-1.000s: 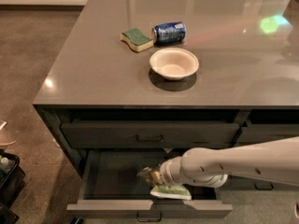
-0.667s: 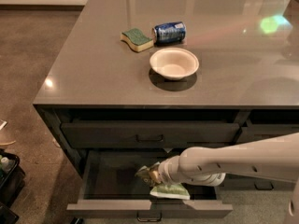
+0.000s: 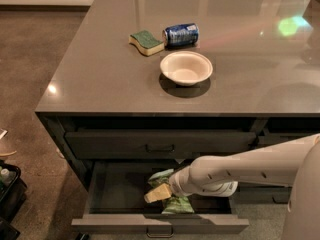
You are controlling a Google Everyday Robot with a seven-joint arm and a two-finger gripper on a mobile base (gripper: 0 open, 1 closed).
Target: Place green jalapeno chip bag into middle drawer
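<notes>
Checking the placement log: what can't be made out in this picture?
Camera view:
green jalapeno chip bag: mostly covered by the arm and gripper inside the open middle drawer.
Drawer's right end: hidden behind the arm.
can label: too small to read.

The gripper (image 3: 156, 194) hung inside the pulled-out middle drawer (image 3: 107, 196), low over its floor. The green jalapeno chip bag (image 3: 178, 204) lay crumpled against it, partly under the white arm (image 3: 250, 166). On the grey counter (image 3: 100, 84) above sat a white bowl (image 3: 186, 68), a blue can (image 3: 181, 34) on its side and a green-topped sponge (image 3: 146, 42).
</notes>
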